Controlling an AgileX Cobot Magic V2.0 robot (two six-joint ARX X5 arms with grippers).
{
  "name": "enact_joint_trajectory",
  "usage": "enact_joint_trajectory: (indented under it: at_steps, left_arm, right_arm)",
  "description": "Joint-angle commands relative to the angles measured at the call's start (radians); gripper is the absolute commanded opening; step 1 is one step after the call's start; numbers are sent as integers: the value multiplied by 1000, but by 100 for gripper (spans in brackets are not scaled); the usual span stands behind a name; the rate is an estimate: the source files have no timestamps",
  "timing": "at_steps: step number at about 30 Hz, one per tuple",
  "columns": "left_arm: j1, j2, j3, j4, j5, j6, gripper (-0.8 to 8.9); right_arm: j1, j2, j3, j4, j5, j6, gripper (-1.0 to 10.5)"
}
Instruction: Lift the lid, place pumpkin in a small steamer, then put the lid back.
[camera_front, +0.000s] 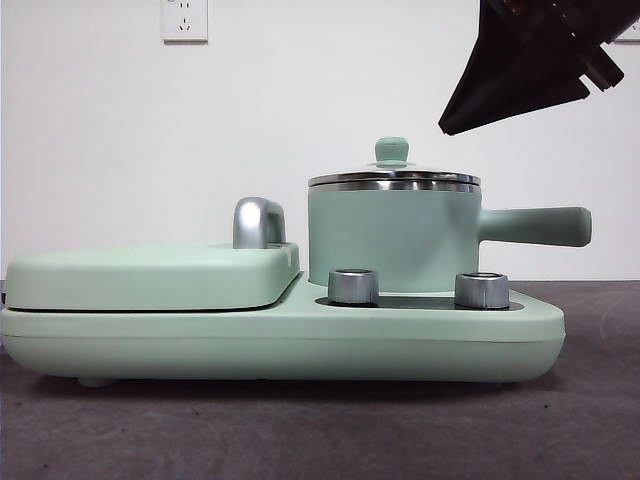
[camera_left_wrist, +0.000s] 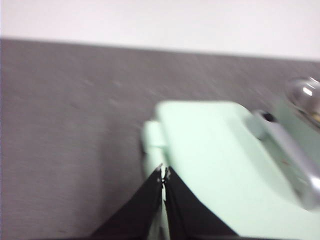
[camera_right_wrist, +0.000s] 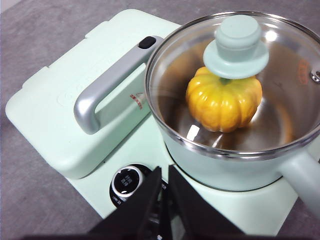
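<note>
Pumpkin (camera_right_wrist: 224, 103) inside the steamer (camera_front: 390, 240) under the seated lid (camera_right_wrist: 240, 75), seen only from the right wrist, with right gripper (camera_right_wrist: 163, 176) nearly closed and empty above; left gripper (camera_left_wrist: 164, 173) closed, clear of the flat cover (camera_left_wrist: 225, 175).

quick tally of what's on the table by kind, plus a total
lid: 1
pumpkin, inside the steamer under the lid: 1
small steamer: 1
cooker base with flat cover: 1
control knobs: 2
chrome handle: 1
total: 7
</note>
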Motion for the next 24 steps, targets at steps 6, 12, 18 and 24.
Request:
enact_joint_trajectory:
  at_steps: [6, 12, 18, 24]
  left_arm:
    - [53, -265, -274, 151, -37, 16, 7]
    - [73, -404, -416, 170, -65, 11, 7]
    - [77, -428, -473, 156, -92, 11, 7]
    - [77, -428, -473, 169, -90, 8, 7]
  right_arm:
    - [7, 7, 16, 10, -3, 3, 19]
    - [7, 7, 16, 10, -3, 3, 19]
    - [7, 7, 16, 11, -3, 3, 19]
    - [7, 7, 16, 13, -2, 3, 19]
